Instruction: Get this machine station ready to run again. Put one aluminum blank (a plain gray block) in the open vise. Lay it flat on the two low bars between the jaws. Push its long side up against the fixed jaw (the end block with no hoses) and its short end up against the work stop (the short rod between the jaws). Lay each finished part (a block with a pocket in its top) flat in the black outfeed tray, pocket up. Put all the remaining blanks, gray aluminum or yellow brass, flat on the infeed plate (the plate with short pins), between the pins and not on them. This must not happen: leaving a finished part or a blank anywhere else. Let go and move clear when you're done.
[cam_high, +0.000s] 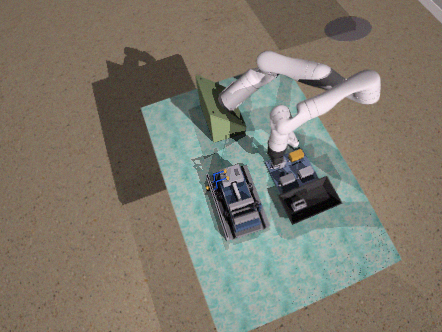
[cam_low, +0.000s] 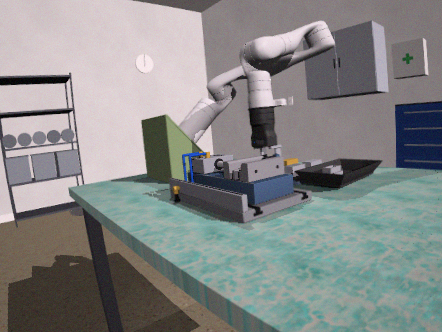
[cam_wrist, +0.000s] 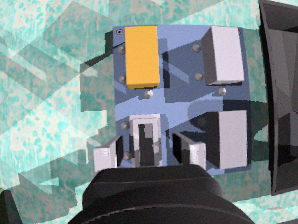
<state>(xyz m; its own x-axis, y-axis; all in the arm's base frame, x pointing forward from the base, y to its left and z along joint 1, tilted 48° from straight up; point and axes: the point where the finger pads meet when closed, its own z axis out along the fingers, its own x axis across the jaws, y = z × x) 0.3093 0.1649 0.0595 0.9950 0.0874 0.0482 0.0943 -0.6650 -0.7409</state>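
Observation:
My gripper (cam_wrist: 148, 145) is open and empty, low over the near-left corner of the blue infeed plate (cam_wrist: 176, 96). Its fingers straddle a gray block with a dark pocket in its top (cam_wrist: 145, 136), which lies flat on the plate. A yellow brass blank (cam_wrist: 143, 56) and two plain gray blanks (cam_wrist: 225, 55) (cam_wrist: 232, 137) also lie flat on the plate. From above, the gripper (cam_high: 276, 160) stands at the plate's corner nearest the vise (cam_high: 237, 200). The black outfeed tray (cam_high: 310, 199) holds one pocketed part (cam_high: 299, 204). I cannot tell what lies between the vise jaws.
A green wedge block (cam_high: 217, 110) stands behind the vise, by the arm's base. The tray's raised edge (cam_wrist: 280, 96) runs right beside the infeed plate. In the side view the vise (cam_low: 235, 185) stands in front of the gripper (cam_low: 265, 146).

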